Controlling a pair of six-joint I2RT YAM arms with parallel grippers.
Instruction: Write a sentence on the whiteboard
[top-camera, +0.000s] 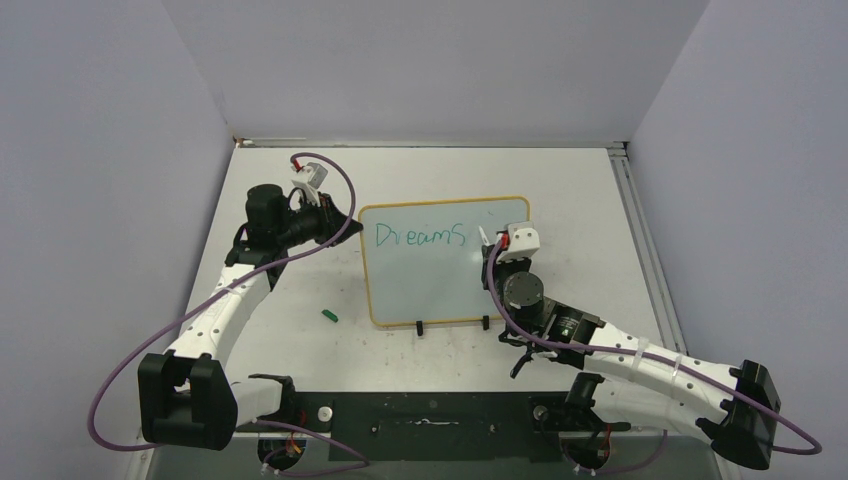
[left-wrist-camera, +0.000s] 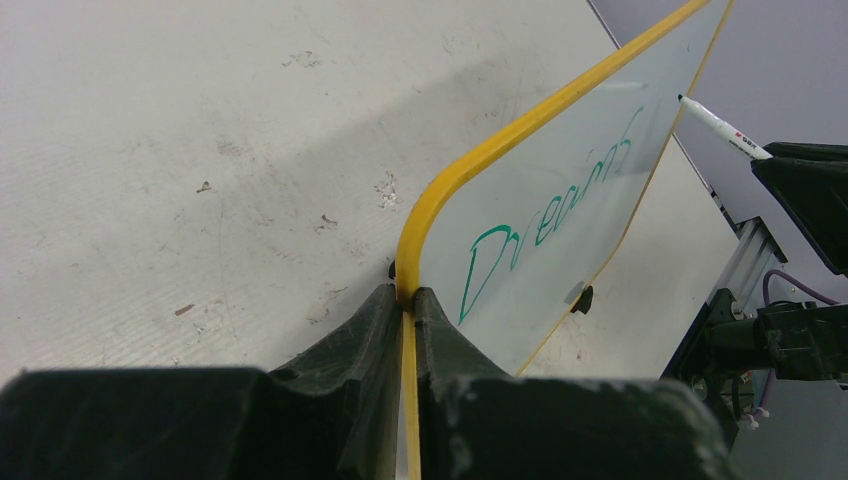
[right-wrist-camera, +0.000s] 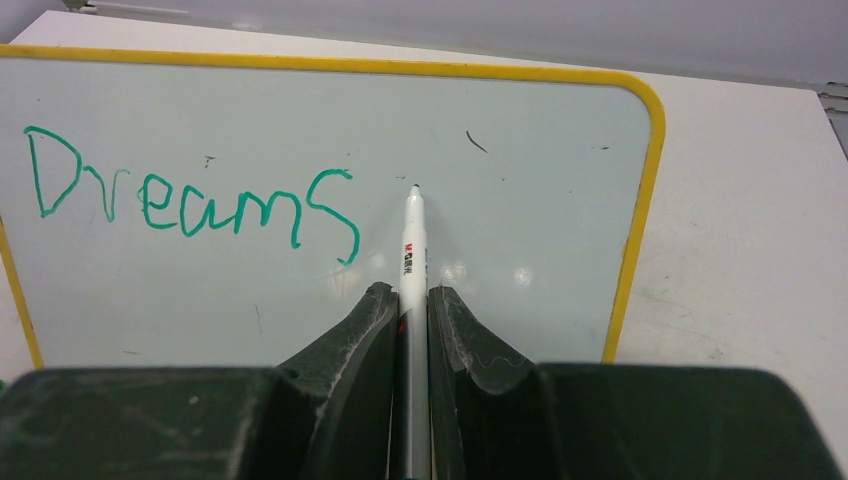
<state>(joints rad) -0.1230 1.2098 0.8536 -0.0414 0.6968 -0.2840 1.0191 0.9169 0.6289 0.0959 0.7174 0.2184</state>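
The whiteboard (top-camera: 440, 290) has a yellow frame and stands at the table's middle on two black clip feet. My left gripper (top-camera: 345, 222) is shut on its left edge; in the left wrist view the yellow frame (left-wrist-camera: 470, 165) runs between the fingers of that left gripper (left-wrist-camera: 408, 296). Green writing (top-camera: 420, 235) on the board reads "Dreams" (right-wrist-camera: 190, 200). My right gripper (right-wrist-camera: 405, 292) is shut on a white marker (right-wrist-camera: 411, 245), whose tip sits at the board just right of the last letter. From above, the right gripper (top-camera: 490, 246) hovers over the board's right part.
A small green marker cap (top-camera: 330, 315) lies on the table left of the board's near corner. Grey walls close the table on three sides, with a metal rail (top-camera: 640, 230) along the right edge. Both arm bases stand on a black plate (top-camera: 430, 420) at the near edge.
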